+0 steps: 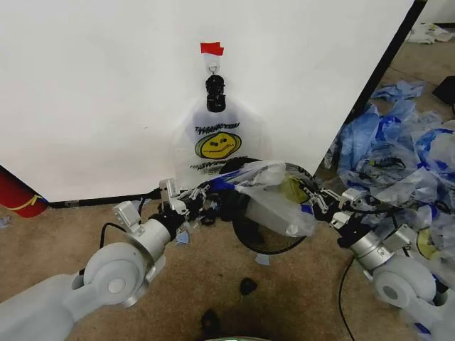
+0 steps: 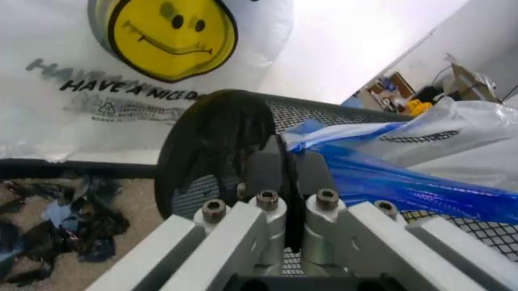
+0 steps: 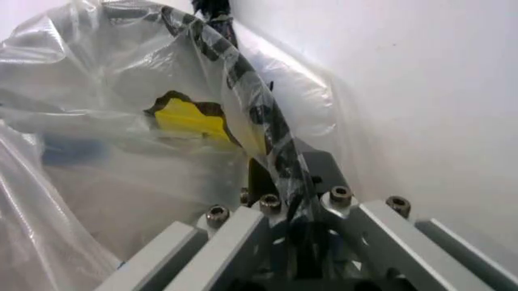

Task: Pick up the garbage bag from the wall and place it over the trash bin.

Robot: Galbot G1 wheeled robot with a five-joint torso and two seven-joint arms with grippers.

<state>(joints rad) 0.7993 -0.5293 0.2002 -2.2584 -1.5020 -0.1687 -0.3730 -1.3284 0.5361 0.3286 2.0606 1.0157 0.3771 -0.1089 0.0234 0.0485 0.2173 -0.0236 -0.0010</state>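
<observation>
A translucent garbage bag (image 1: 274,195) with blue handles lies crumpled over the rim of the black wire-mesh trash bin (image 1: 266,238), which stands on the carpet in front of the wall (image 1: 92,85). My left gripper (image 1: 212,193) is at the bin's left rim, shut on the bag's blue handle (image 2: 364,176). At the right rim my right gripper (image 1: 318,200) is shut on the plastic (image 3: 121,151), with the dark rim (image 3: 251,91) showing through it. A second smiley-face bag (image 1: 217,142) hangs on the wall from a black clip (image 1: 215,92) under red tape (image 1: 212,48).
A heap of bluish plastic bags (image 1: 405,149) fills the floor at the right. A red cylinder with a yellow band (image 1: 18,195) stands at the far left by the wall. Dark scraps (image 1: 247,286) and a cable lie on the carpet near me.
</observation>
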